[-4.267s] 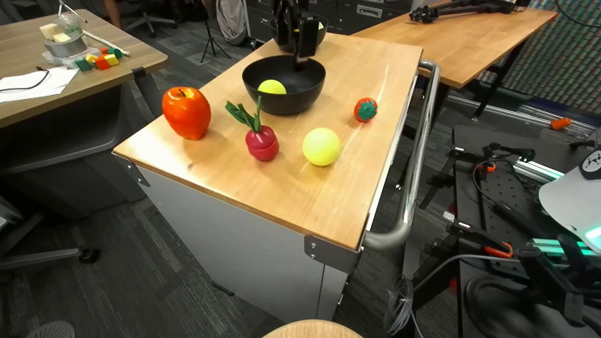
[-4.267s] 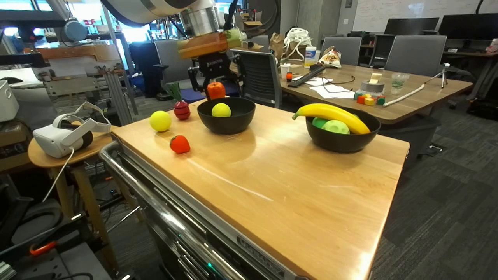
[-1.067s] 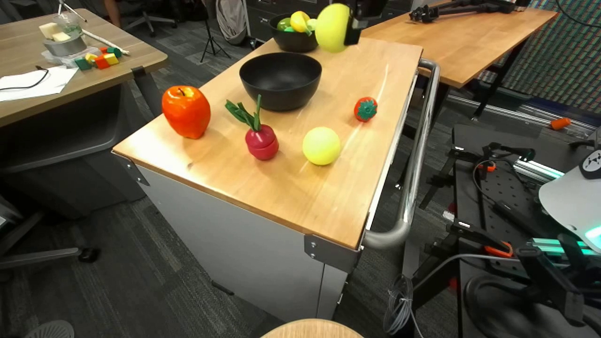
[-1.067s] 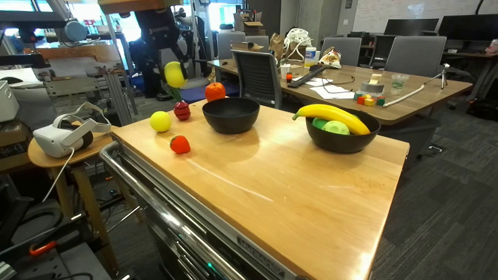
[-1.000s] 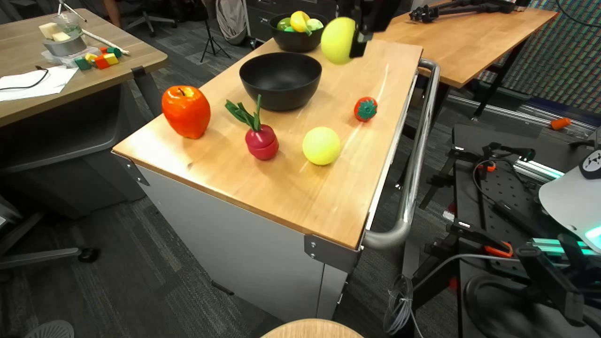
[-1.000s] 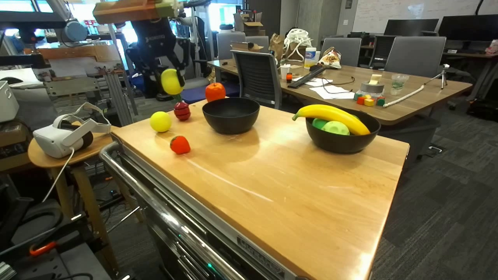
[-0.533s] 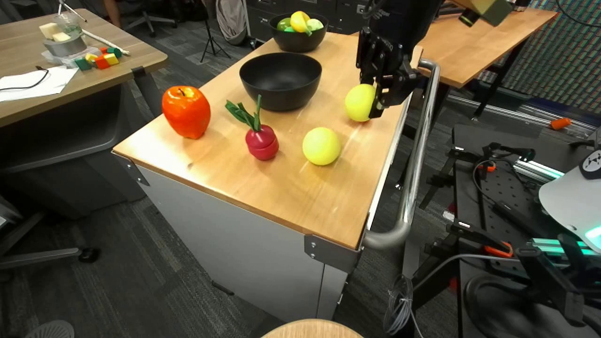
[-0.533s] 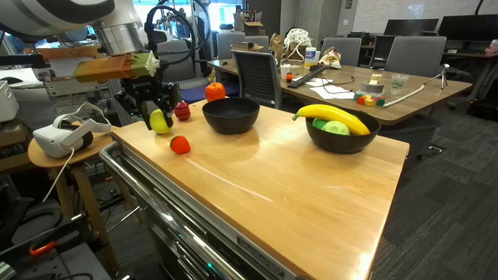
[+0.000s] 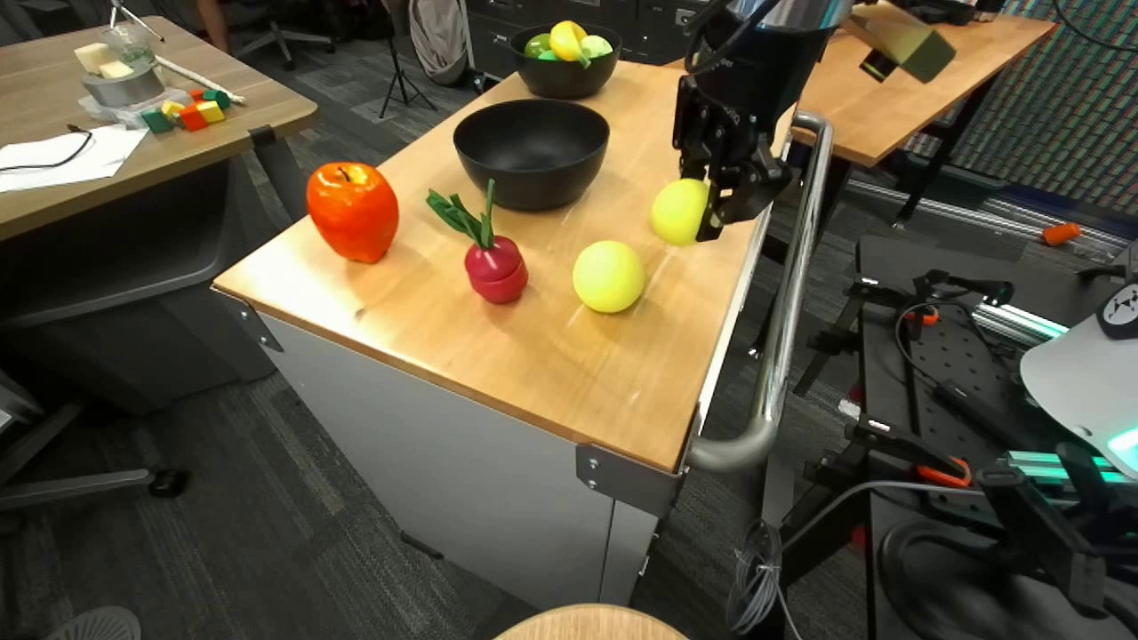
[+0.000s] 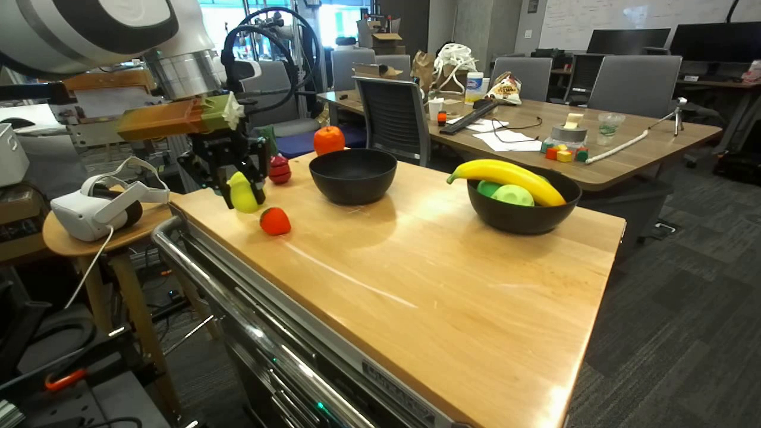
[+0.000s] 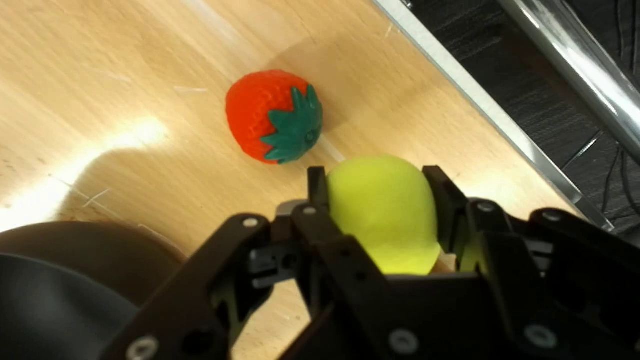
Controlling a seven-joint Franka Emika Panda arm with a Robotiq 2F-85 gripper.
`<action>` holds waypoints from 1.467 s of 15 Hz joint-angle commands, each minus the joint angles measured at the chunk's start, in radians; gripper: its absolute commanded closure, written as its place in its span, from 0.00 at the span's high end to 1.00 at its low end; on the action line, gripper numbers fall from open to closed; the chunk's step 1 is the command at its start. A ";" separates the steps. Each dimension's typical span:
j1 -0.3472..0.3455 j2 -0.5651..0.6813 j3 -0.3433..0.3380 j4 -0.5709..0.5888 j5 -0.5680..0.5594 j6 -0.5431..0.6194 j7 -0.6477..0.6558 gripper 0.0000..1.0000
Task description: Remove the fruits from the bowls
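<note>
Two round, glossy black bowls (image 10: 352, 191) stood on pale wooden tabletop (image 10: 452, 285). Black two-finger gripper (image 11: 378, 192) clasped yellow-green ball (image 9: 678, 212) low, near red strawberry-shaped piece (image 11: 267, 117) with green cap; ball's contact with tabletop unclear. Also on tabletop: second yellow-green ball (image 9: 609, 276), orange-red apple-shaped piece (image 9: 353, 213), dark red radish-shaped piece (image 9: 496, 269) with green stalks. Bowl (image 10: 522, 222) farther from gripper contained yellow banana (image 10: 511, 173), green ball (image 10: 486, 188), pale green ball (image 10: 513, 195).

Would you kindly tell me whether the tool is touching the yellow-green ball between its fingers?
Touching. The wrist view shows the tool with its fingers against opposite sides of the yellow-green ball, no gap showing at either side.
</note>
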 commanded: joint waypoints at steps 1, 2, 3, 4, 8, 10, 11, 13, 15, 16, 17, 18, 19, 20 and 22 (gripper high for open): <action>0.000 0.060 -0.003 0.019 -0.016 0.042 0.023 0.23; -0.001 0.071 -0.004 0.022 -0.016 0.045 0.023 0.22; -0.001 0.081 -0.006 0.026 -0.013 0.052 0.020 0.23; -0.001 0.088 -0.008 0.029 -0.010 0.054 0.018 0.34; 0.010 0.074 -0.017 0.058 0.029 0.019 -0.025 0.86; 0.023 0.032 -0.021 0.095 0.067 -0.058 -0.079 1.00; 0.032 -0.005 -0.025 0.127 0.093 -0.132 -0.138 1.00; 0.018 -0.072 -0.015 0.187 0.021 -0.272 -0.163 1.00; -0.011 -0.135 -0.005 0.251 -0.110 -0.381 -0.138 1.00; -0.022 -0.168 -0.005 0.280 -0.166 -0.426 -0.128 1.00; -0.038 -0.202 -0.013 0.300 -0.219 -0.452 -0.120 1.00; -0.051 -0.232 -0.028 0.323 -0.254 -0.472 -0.125 1.00; -0.013 -0.168 -0.028 0.294 -0.198 -0.427 -0.122 1.00; -0.025 -0.199 -0.036 0.311 -0.222 -0.449 -0.122 1.00; -0.034 -0.233 -0.048 0.316 -0.239 -0.463 -0.124 1.00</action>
